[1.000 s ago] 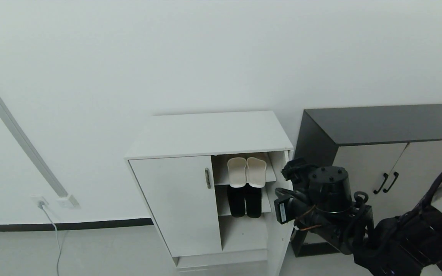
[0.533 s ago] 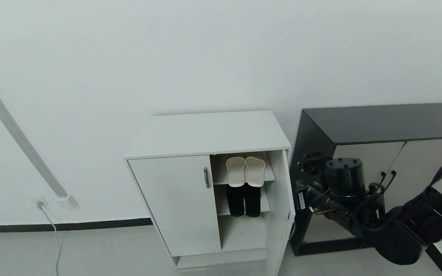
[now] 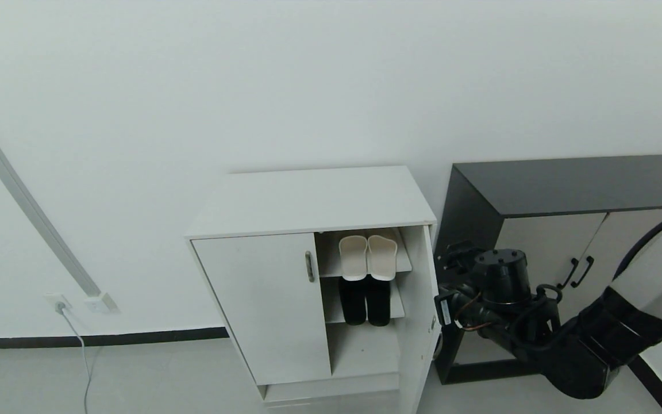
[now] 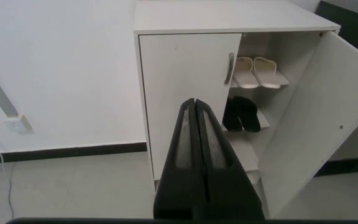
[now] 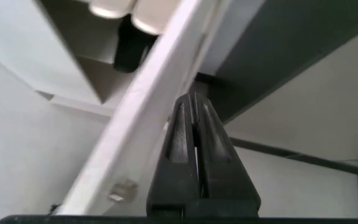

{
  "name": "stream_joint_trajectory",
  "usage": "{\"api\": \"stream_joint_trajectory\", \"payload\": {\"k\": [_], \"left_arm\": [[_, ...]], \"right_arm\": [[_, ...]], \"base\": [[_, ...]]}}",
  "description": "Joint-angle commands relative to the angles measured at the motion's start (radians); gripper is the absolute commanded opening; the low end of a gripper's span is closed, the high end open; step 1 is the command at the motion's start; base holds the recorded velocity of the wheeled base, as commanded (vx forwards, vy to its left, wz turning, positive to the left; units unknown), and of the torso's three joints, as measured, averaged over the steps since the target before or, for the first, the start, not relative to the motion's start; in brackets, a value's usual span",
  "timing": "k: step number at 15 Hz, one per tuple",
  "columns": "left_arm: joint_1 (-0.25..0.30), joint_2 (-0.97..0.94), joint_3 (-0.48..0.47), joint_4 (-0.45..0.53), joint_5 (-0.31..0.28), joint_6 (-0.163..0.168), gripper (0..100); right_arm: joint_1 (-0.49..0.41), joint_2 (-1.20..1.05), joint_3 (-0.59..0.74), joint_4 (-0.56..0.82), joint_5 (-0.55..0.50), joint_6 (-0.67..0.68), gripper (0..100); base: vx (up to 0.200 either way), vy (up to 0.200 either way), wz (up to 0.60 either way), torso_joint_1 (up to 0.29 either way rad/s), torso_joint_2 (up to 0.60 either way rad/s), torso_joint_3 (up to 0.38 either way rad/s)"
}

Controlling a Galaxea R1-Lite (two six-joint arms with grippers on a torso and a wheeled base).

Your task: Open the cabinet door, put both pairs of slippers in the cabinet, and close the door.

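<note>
- The cabinet door (image 3: 420, 345) stands swung out on its right-hand hinges, its inner face towards us. It is the last thing the task needs.
- Both pairs are already inside. The cream slippers (image 3: 368, 257) lie side by side on the upper shelf (image 3: 404, 259), and the black slippers (image 3: 365, 300) lie on the shelf below (image 3: 398, 305).
- The right arm's jaws are pressed together with nothing between them. They sit just beside the door's outer face, in the gap between the white cabinet (image 3: 314, 198) and the dark cabinet (image 3: 572, 184). We cannot tell whether they touch the panel.
- To close it well, we would lay the flat of the jaws against the outer face near the free edge, far from the hinges. We would then follow the door's arc, not shove straight, and ease off as it comes up to the shut left door (image 3: 262, 305).
- The cream heels seem to overhang their shelf slightly, so we judge a slow final stretch wise.
- The left arm's jaws are also pressed together and empty, hanging well in front of the cabinet.
- The door looks like smooth, flat white board, probably slick under a pushing tip. A small fitting (image 5: 123, 188) sits near its edge.
- The cream pair look like moulded foam with rounded toes, and the black pair are matte. The grey handle (image 3: 310, 266) is a short upright bar.
</note>
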Motion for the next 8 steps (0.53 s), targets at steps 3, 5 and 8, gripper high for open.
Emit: {"api": "stream_joint_trajectory", "payload": {"k": [3,5,8], "left_arm": [[-0.001,0.0,0.0,0.0,0.0,0.0,0],[0.0,0.0,0.0,0.0,0.0,0.0,0],[0.0,0.0,0.0,0.0,0.0,0.0,0]], "right_arm": [[0.068,0.013,-0.001,-0.026,0.016,0.049,0],[0.098,-0.009,0.014,-0.06,0.059,0.083,0],[0.098,-0.012,0.039,-0.091,0.084,0.077,0]], "base": [[0.0,0.0,0.0,0.0,0.0,0.0],[0.0,0.0,0.0,0.0,0.0,0.0],[0.0,0.0,0.0,0.0,0.0,0.0]]}}
